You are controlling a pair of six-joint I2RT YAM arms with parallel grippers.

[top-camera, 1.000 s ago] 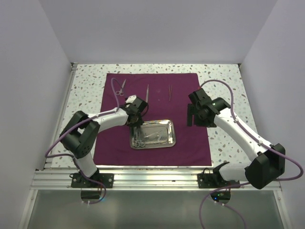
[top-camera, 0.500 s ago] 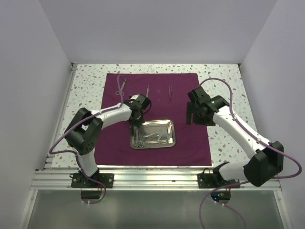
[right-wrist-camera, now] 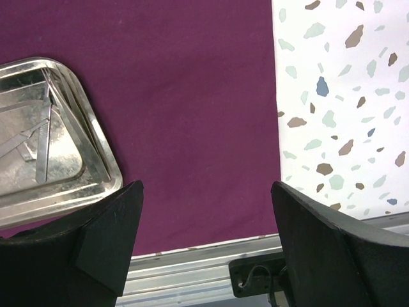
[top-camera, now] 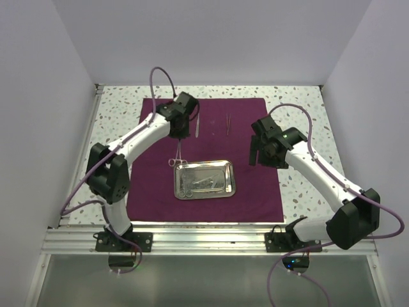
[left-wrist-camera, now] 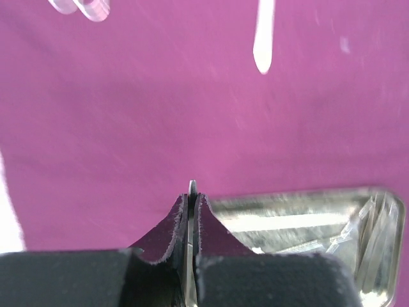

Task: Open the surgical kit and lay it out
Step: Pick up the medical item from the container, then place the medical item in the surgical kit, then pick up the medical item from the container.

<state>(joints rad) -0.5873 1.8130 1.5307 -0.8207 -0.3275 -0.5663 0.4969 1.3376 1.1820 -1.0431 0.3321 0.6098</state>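
Cloth wrap (top-camera: 255, 192) spread flat mid-surface, tweezers (top-camera: 197, 125) laid toward the far edge. Left pincer (top-camera: 179, 137) clenched on scissors (top-camera: 177, 157) beside tray (top-camera: 204, 163); instruments (top-camera: 201, 182) remain inside. Right pincer (top-camera: 254, 155) released.

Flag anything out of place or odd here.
Nothing spilled or damaged. One ring-handled tool hangs from the shut left gripper above the cloth, near the tray, not yet laid down.

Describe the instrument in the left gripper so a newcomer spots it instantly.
On the maroon cloth, find the steel tray. Just past its far-left corner, a thin silver instrument is pinched in the left gripper. Unlike the two plain tweezers lying farther back, it has finger rings, pointing toward the tray.
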